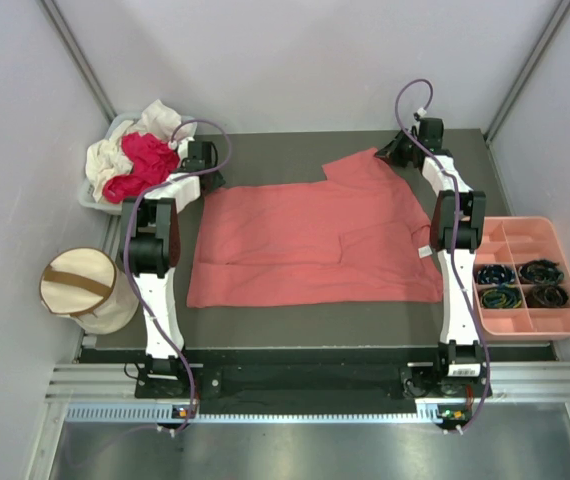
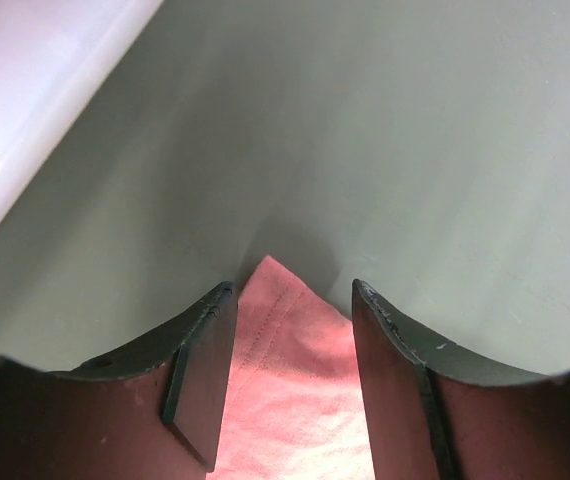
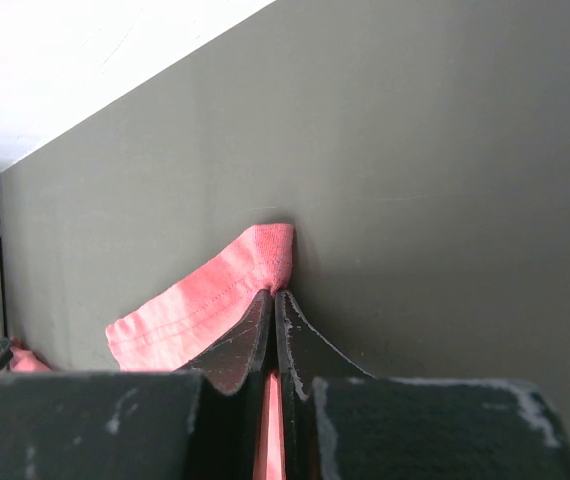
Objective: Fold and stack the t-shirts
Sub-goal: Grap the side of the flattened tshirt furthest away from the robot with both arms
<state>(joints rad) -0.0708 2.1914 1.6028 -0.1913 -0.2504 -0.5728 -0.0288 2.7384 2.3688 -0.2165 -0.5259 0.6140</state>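
Observation:
A large salmon-pink t-shirt (image 1: 315,240) lies spread on the dark table. My left gripper (image 1: 208,188) is at its far left corner, jaws open on either side of the corner (image 2: 290,340). My right gripper (image 1: 397,152) is at the far right sleeve, shut on the sleeve hem (image 3: 255,265). A magenta-red shirt (image 1: 143,163) and a cream-white shirt (image 1: 115,150) lie crumpled in a bin at the far left.
A cream drum-shaped fabric bin (image 1: 83,290) with a brown strap stands left of the table. A salmon-pink plastic tray (image 1: 530,275) with dark coiled items sits at the right edge. White walls enclose the back and sides.

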